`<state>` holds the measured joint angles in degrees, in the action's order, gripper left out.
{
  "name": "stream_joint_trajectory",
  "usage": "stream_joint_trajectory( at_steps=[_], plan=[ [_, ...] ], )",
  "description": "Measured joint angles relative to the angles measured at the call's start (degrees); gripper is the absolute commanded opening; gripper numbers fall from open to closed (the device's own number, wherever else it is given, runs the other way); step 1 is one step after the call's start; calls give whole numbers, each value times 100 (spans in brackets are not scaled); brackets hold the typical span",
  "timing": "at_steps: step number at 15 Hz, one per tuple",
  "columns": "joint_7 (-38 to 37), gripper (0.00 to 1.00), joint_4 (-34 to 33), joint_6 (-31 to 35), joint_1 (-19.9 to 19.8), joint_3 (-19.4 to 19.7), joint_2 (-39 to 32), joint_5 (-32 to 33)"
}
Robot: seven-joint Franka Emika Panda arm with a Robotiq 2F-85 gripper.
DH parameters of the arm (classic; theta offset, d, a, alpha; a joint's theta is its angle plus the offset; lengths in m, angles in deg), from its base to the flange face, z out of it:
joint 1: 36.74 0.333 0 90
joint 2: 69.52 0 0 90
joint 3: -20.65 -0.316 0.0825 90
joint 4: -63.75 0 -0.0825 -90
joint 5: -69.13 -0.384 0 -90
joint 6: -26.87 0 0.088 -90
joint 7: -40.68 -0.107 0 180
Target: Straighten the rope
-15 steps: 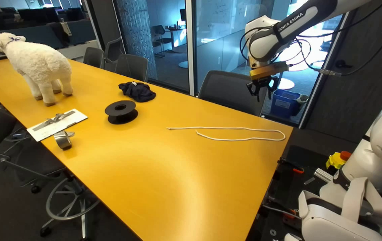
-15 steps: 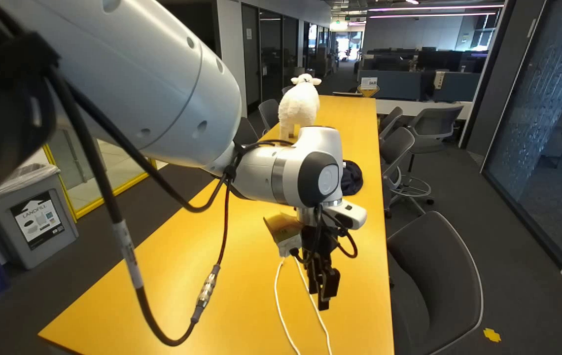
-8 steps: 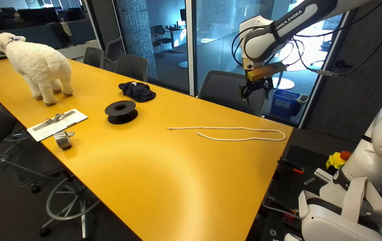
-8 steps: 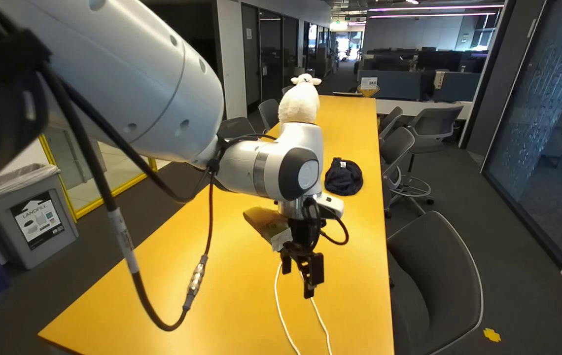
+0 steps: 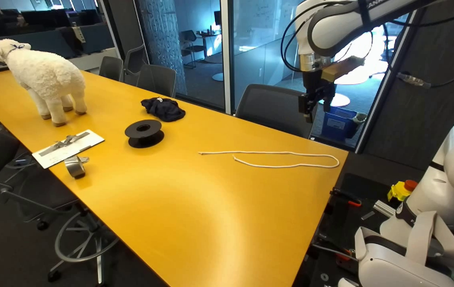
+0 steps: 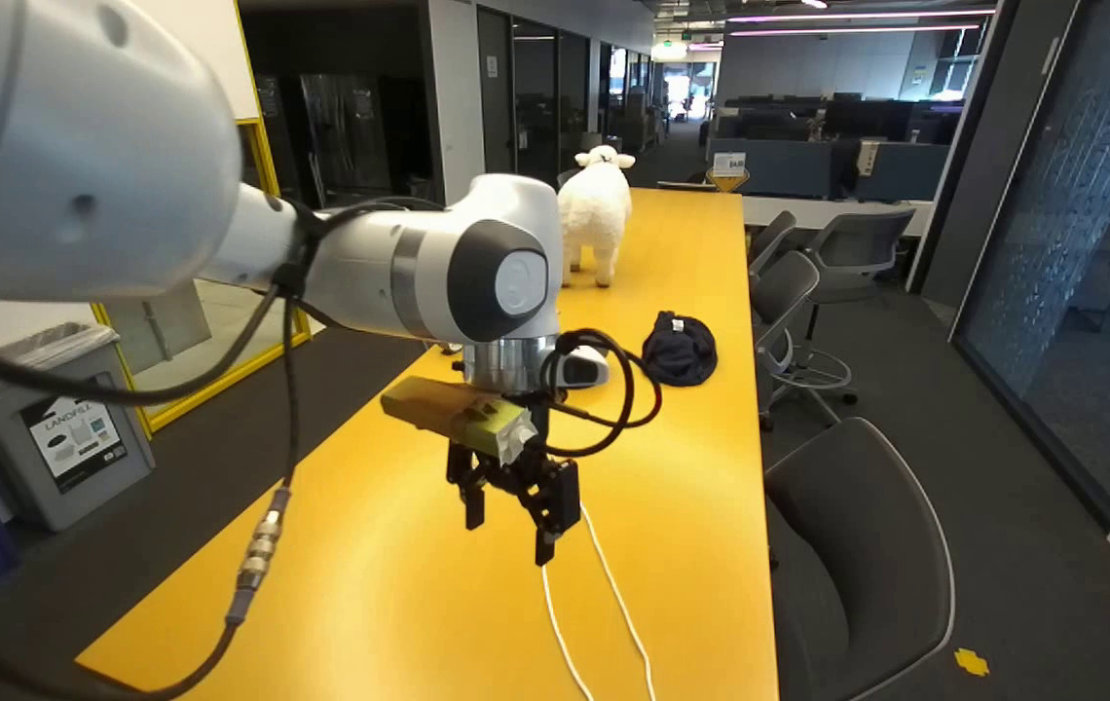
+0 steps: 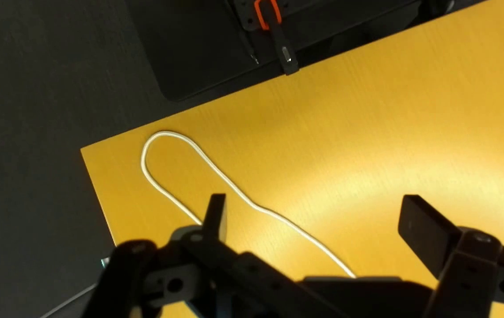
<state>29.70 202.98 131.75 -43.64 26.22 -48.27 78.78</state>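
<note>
The white rope (image 5: 259,152) lies on the yellow table as a long narrow U. Its bend sits near the table's end, and both free ends point towards the black spool. My gripper (image 6: 509,543) hangs in the air, apart from the rope, with its jaws wide and nothing between them. In the wrist view the rope (image 7: 267,210) runs far below the gap of the gripper (image 7: 314,207); the bend shows near the table corner, while the gripper's body hides both ends. An exterior view cuts off the bend of the rope (image 6: 557,631) at the bottom edge.
On the table (image 5: 195,215) stand the black spool (image 5: 144,137), a dark cloth cap (image 5: 163,108), a tape roll (image 5: 75,167), a white board (image 5: 85,142) and a plush sheep (image 5: 47,77). A chair (image 5: 271,107) stands at the side. Dark tools (image 7: 280,48) border the table's end.
The arm has swung across, leftwards in the exterior view from behind the arm, and the wrist has turned. The jaws look further apart. The rope lies as before.
</note>
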Motion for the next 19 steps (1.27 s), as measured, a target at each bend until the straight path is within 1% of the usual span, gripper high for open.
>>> stream_joint_trajectory(
  at_steps=[2, 3, 8, 10, 13, 16, 19],
  plan=[
    [381, 100, 251, -85, 82, -42, 573, -6],
    [457, 100, 392, -78, 122, -92, 849, -6],
    [561, 100, 1156, -27, 462, -355, 1942, -343],
    [623, 100, 1431, -37, 584, -385, 2312, -489],
    [718, 100, 1757, -106, 616, -364, 2894, -640],
    [738, 100, 1881, -237, 609, -288, 3333, -695],
    [738, 100, 1881, -314, 599, -227, 3494, -711]
  ],
)
